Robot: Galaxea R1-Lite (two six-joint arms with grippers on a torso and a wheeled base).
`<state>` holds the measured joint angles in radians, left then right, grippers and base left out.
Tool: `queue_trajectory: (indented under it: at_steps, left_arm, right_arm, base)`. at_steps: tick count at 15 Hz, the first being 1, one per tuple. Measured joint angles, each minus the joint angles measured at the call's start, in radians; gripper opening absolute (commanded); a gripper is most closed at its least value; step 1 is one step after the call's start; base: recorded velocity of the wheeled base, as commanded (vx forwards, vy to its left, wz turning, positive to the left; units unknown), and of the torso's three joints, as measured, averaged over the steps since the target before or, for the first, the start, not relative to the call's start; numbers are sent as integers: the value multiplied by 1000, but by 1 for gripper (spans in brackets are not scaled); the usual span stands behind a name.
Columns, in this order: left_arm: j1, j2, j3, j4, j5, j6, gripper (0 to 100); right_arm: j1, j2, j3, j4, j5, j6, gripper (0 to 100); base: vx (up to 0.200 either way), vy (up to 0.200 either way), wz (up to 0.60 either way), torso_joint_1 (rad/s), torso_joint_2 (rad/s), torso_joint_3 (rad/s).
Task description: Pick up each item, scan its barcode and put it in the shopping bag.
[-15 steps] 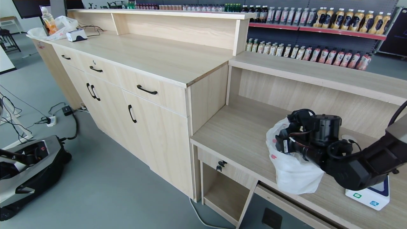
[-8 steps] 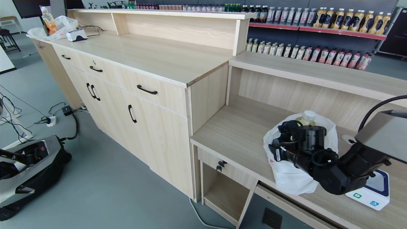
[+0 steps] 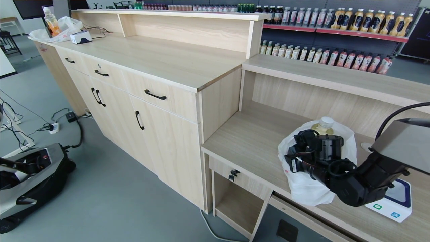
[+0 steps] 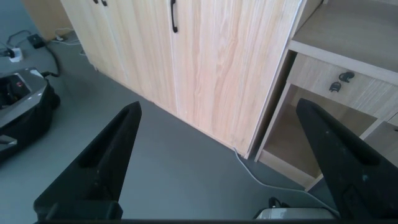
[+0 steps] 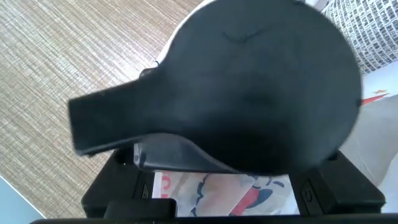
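A white shopping bag stands on the low wooden counter. A bottle with a white cap sticks up at the bag's far side. My right gripper hangs over the bag's mouth, at its near left part. In the right wrist view, a black rounded part blocks most of the picture, with the bag's printed plastic beside it and red-and-white print beneath. A white and blue barcode scanner sits on the counter right of the bag. My left gripper is open, high above the grey floor.
A taller cabinet counter with drawers stands to the left; another bag lies at its far end. A raised shelf runs behind the low counter. Racks of bottles line the back. Cables lie on the floor.
My right arm has swung left and down over the bag since a second ago, and the bottle's cap now shows behind it. Over the last half second it barely moved.
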<state>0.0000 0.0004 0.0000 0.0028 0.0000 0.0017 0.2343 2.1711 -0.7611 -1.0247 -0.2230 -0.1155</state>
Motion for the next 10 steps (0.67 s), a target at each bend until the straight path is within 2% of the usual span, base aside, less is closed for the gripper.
queue_trajectory:
  at_steps: [2,3,10]
  left_arm:
    - [0,0,0,0,0,0,100]
    - [0,0,0,0,0,0,100]
    - [0,0,0,0,0,0,100]
  right_arm:
    - [-10,0,1,5,0,11,0]
    - [-14,0,0,5,0,14,100]
    - [-51,-24,5,10,4,28,100]
  base:
    - [0,0,0,0,0,0]
    - [0,0,0,0,0,0]
    - [0,0,0,0,0,0]
